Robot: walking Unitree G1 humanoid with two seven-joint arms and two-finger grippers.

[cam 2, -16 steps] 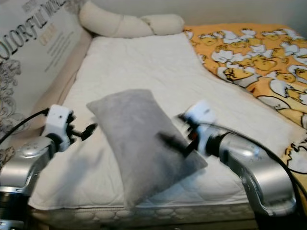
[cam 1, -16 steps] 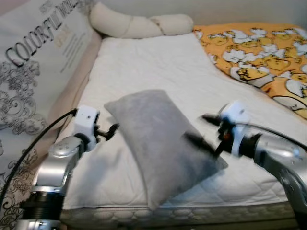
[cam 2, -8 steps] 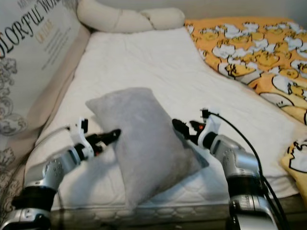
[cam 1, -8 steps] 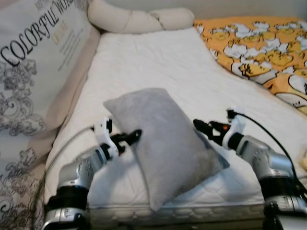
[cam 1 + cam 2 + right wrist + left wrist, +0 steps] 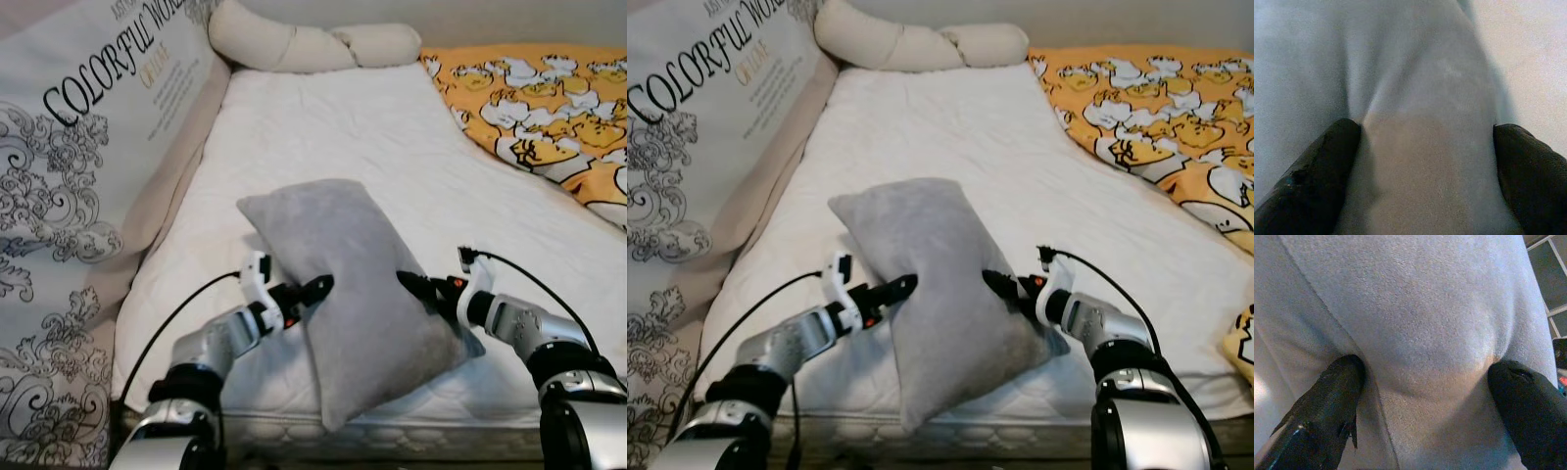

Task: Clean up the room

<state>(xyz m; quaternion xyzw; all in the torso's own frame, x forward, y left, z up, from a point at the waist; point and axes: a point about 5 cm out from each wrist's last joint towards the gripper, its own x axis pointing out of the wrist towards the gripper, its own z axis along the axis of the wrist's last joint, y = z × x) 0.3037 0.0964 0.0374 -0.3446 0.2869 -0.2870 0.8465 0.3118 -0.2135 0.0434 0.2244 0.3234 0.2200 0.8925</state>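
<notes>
A: What has changed at the jaws?

B: Both arms have closed in since the earlier frames. The left gripper (image 5: 315,288) now presses against the left flank of the grey pillow (image 5: 348,284), where before it hung well apart from it. The right gripper (image 5: 411,283) has likewise come up against the right flank. In each wrist view the two black fingers (image 5: 1332,399) stand spread with pillow fabric bulging between them; neither pair is clenched yet.

A: What does that mean for the task?

B: Judged from this pose, the two-sided pinch is set up, and clamping and lifting appear to be the next step.

A: Where does the pillow lie, and how does it point?

B: It rests on the white mattress (image 5: 323,137), at the near end, close to the foot edge. Its long axis runs diagonally: the far end points up the bed and to the robot's left, the near end toward the robot and slightly right, overhanging the edge a little.

A: And beyond it?

B: The cream bolster (image 5: 313,44) lies at the head of the bed; the orange patterned blanket (image 5: 534,117) lies to the right.
</notes>
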